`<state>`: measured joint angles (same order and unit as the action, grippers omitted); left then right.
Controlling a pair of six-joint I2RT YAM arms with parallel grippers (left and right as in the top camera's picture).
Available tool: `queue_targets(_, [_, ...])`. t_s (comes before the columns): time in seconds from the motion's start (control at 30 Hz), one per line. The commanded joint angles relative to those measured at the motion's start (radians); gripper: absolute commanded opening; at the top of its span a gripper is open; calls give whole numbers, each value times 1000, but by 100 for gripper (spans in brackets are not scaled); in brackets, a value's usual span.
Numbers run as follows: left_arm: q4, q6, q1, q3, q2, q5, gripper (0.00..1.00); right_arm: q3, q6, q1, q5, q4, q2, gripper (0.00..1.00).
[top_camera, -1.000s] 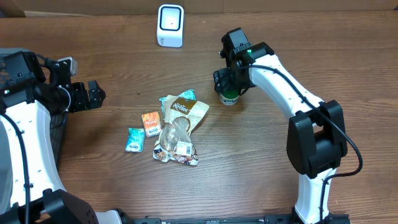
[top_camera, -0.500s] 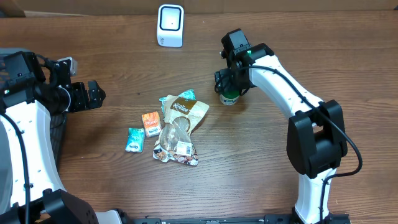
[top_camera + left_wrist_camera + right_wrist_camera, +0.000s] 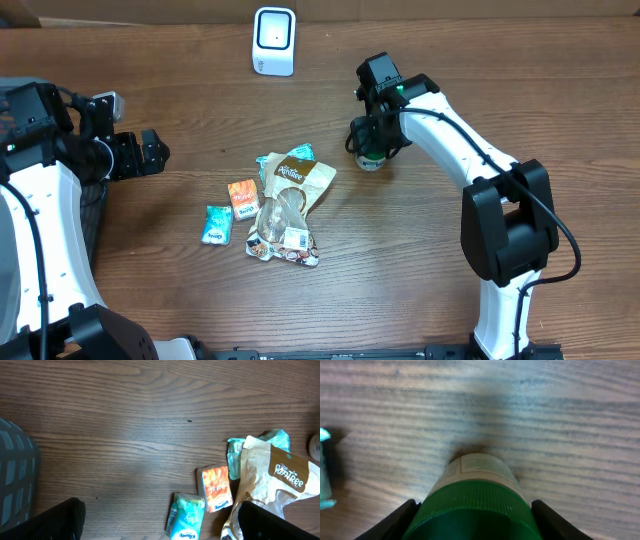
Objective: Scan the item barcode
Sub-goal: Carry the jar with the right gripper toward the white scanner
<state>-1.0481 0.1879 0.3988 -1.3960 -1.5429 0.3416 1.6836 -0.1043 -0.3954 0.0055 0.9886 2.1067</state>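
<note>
On the brown wooden table (image 3: 450,60), a tan paper pouch (image 3: 303,180) lies just beside a small orange packet (image 3: 243,198), itself beside a pale teal packet (image 3: 217,224); a dark grey mesh basket (image 3: 15,480) sits far left

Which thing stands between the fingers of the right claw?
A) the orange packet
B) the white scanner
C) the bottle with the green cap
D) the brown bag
C: the right wrist view shows the green-capped bottle standing between the fingers of the right claw.
</note>
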Motion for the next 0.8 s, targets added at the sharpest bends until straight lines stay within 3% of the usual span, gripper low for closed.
queue_targets(0.0, [2, 22, -6, -20, 0, 14, 100, 79, 0, -2, -81, 35, -34, 53])
queue_targets(0.13, [2, 22, -6, -20, 0, 14, 99, 144, 7, -2, -186, 69, -82, 50])
queue_targets(0.23, [2, 22, -6, -20, 0, 14, 100, 164, 83, -1, -380, 68, -151, 50])
queue_targets(0.43, [2, 22, -6, -20, 0, 14, 100, 164, 106, 44, -869, -5, -267, 49])
queue_targets(0.63, [2, 22, -6, -20, 0, 14, 100, 164, 106, 138, -1374, -69, -272, 49])
queue_targets(0.77, [2, 22, -6, -20, 0, 14, 100, 163, 106, 169, -1407, -60, -272, 49])
